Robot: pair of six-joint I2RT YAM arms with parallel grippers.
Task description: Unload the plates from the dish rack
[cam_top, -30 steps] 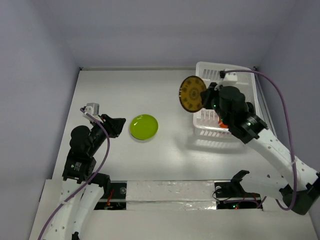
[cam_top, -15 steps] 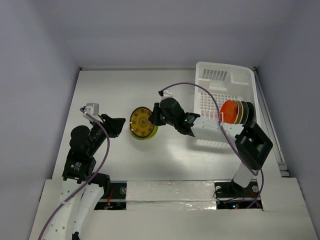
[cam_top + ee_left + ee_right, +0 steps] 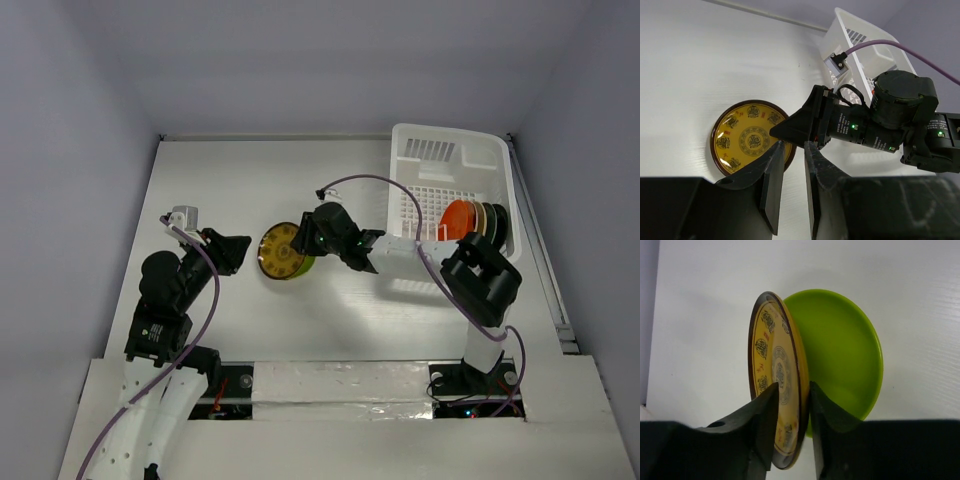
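at the middle of the table [image 3: 230, 180], right gripper [image 3: 792, 387] pinches the yellow patterned plate [image 3: 772, 365] by its rim, on edge over the lime green plate [image 3: 845, 355], likely to stack it. remaining plates [image 3: 470, 220] stand in the dish rack [image 3: 450, 150]. left gripper [image 3: 792, 150] narrow, empty.

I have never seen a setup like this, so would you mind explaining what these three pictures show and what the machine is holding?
Two robot arms are bolted at the near edge of a white table, each ending in a two-finger gripper. One picture looks down from above. The other two come from a camera on each wrist, so the dark fingers at the bottom are the arm's own. The right gripper pinches the rim of a yellow patterned plate, tilted over a lime green plate lying on the table. The left gripper holds nothing, jaws slightly apart. The white dish rack holds more plates standing on edge.
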